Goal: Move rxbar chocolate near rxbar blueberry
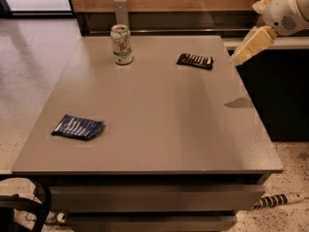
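The rxbar chocolate (195, 61), a black wrapper with white lettering, lies flat at the far right of the grey table (159, 129). The rxbar blueberry (77, 127), a dark blue wrapper with white stripes, lies flat near the table's front left. My gripper (246, 50) hangs in the air beyond the table's right edge, to the right of the chocolate bar and above it, touching nothing. Its shadow falls on the table's right side.
A white and green drink can (121, 44) stands upright at the far left of the table. A dark counter (280, 91) stands close to the table's right edge. A wooden wall runs behind the table.
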`<state>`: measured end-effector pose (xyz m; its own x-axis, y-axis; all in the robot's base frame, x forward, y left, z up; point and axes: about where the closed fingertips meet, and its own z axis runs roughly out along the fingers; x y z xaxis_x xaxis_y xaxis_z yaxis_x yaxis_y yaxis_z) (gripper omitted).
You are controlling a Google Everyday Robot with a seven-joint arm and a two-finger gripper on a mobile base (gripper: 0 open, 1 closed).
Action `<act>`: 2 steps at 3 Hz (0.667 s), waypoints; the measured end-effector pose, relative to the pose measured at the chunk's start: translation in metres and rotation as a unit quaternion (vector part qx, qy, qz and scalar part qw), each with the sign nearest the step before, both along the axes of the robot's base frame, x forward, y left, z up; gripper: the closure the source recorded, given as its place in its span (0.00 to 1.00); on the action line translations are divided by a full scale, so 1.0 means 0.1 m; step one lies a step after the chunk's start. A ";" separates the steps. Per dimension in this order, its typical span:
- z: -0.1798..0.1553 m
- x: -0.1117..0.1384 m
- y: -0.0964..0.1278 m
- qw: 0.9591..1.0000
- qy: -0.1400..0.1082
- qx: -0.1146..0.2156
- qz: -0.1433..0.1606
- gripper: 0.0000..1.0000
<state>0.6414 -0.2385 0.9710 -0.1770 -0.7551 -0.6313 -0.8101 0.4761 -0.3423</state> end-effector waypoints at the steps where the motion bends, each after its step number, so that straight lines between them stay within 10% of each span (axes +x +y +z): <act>1: -0.11 0.18 0.02 1.000 0.010 0.021 -0.002 0.00; 2: -0.27 0.47 0.12 0.998 0.019 0.060 0.001 0.00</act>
